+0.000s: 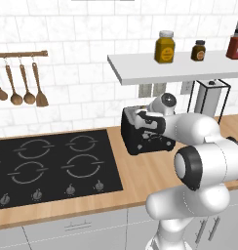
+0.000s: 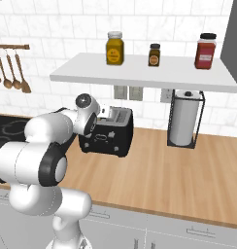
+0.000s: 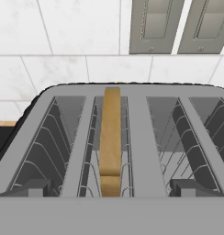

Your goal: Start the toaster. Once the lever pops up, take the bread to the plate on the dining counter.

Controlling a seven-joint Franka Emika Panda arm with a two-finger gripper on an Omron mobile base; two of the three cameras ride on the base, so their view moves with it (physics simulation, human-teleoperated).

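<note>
Toaster [image 3: 132, 137] on wall counter [image 2: 178, 165], directly under my gripper [image 3: 112, 195] | bread [image 3: 110, 137] upright in second slot from left, between my fingertips' line, untouched | I see jaws spread wide, nothing held

Base views flank the arm, sharing the toaster [image 1: 140, 134]; hand view looks closely into its slots

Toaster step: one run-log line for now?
phase: at toaster | gripper: open, over slots | bread: in slot | held: nothing
</note>
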